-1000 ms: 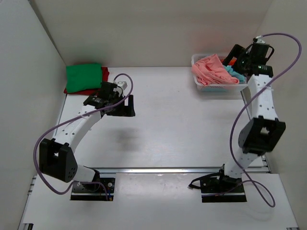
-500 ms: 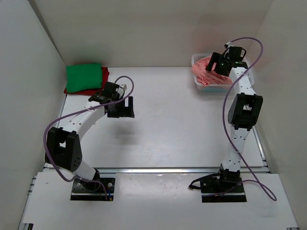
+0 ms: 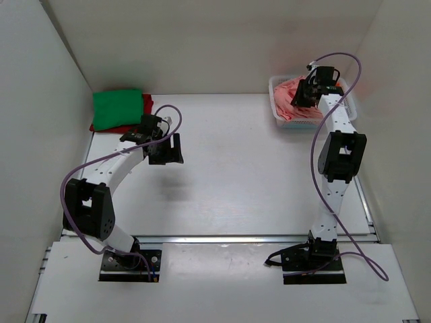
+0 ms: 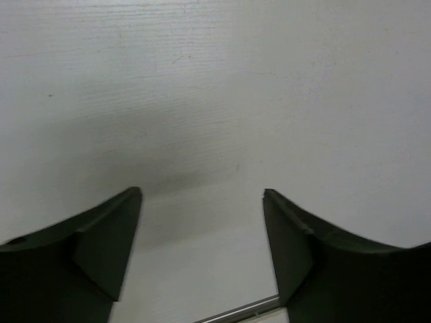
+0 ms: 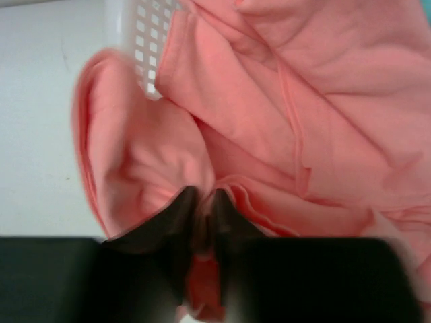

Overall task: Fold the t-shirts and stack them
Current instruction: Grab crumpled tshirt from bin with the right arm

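Observation:
A crumpled salmon-pink t-shirt [image 3: 285, 98] fills the white lattice basket [image 3: 281, 121] at the back right, and one fold hangs over the basket's wall [image 5: 145, 40]. My right gripper [image 5: 203, 196] is down in the basket, shut on a bunch of the pink t-shirt [image 5: 269, 114]; cloth shows between its fingers. From above, the right gripper [image 3: 304, 94] sits over the basket's middle. A folded green t-shirt [image 3: 118, 108] lies on a red t-shirt [image 3: 147, 103] at the back left. My left gripper [image 3: 166, 149] hovers open above the bare table [image 4: 202, 101], holding nothing.
White walls close the table in at the back and on both sides. A metal rail [image 3: 229, 238] runs along the near edge in front of the arm bases. The right arm's purple cable [image 3: 340, 59] loops above the basket.
The right arm swung left into the basket and its jaws closed on the pink t-shirt. The left gripper drifted slightly left and its jaws narrowed a little.

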Controlling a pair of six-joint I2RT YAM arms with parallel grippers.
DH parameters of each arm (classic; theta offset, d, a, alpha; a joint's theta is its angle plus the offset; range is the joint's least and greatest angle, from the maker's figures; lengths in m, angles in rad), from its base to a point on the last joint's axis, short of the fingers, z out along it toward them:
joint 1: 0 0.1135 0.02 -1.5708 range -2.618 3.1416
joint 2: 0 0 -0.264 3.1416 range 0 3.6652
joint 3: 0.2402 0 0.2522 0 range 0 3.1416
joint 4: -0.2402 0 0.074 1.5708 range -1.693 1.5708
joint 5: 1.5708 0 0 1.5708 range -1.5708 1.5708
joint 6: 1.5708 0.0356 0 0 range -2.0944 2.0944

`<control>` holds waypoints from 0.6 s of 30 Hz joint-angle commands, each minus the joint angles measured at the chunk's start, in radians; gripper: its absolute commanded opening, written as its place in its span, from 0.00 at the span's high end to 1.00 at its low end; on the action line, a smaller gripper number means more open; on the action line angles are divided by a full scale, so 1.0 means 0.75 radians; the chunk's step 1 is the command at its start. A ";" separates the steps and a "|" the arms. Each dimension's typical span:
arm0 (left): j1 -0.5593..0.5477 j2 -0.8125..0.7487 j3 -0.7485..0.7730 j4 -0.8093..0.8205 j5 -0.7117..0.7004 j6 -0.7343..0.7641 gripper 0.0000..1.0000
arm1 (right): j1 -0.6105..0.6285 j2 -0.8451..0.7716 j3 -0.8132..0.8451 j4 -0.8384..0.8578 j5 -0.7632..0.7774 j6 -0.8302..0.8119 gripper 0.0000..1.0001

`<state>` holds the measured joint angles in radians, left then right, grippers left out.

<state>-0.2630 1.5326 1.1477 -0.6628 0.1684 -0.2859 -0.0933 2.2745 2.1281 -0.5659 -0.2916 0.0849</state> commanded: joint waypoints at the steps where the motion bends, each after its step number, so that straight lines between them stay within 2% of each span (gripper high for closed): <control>1: -0.005 -0.033 0.049 -0.006 0.017 -0.005 0.26 | -0.023 -0.024 0.032 -0.023 0.035 -0.023 1.00; 2: 0.007 -0.031 0.045 -0.006 0.015 -0.015 0.35 | -0.017 -0.034 0.034 -0.021 0.047 -0.017 1.00; 4: 0.005 -0.055 0.051 -0.006 -0.010 -0.024 0.74 | -0.031 -0.057 0.093 -0.019 0.066 0.003 1.00; 5: -0.005 -0.059 0.067 -0.014 -0.022 -0.030 0.83 | -0.033 -0.081 0.110 -0.012 0.080 -0.001 1.00; 6: -0.011 -0.062 0.093 -0.026 -0.040 -0.022 0.97 | -0.039 -0.120 0.144 0.000 0.086 0.003 1.00; 7: -0.013 -0.064 0.104 -0.035 -0.051 -0.020 1.00 | -0.041 -0.138 0.169 0.006 0.092 0.014 1.00; 9: -0.042 -0.066 0.124 -0.039 -0.071 -0.011 1.00 | -0.062 -0.226 0.212 0.022 0.058 0.030 1.00; 13: -0.071 -0.092 0.124 -0.008 -0.028 -0.036 1.00 | -0.086 -0.515 0.224 0.147 -0.191 0.155 1.00; 15: -0.077 -0.113 0.135 0.006 0.008 -0.052 0.93 | -0.044 -0.639 0.226 0.192 -0.259 0.193 1.00; 16: -0.067 -0.117 0.141 0.016 0.015 -0.058 0.81 | -0.009 -0.698 0.222 0.204 -0.280 0.200 1.00; 18: -0.077 -0.137 0.155 0.015 0.013 -0.061 0.76 | 0.071 -0.772 0.239 0.213 -0.296 0.206 1.00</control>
<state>-0.3149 1.4994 1.2121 -0.6724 0.1532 -0.3168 -0.1390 1.8576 2.2353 -0.5365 -0.3981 0.1951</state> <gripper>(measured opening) 0.220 0.058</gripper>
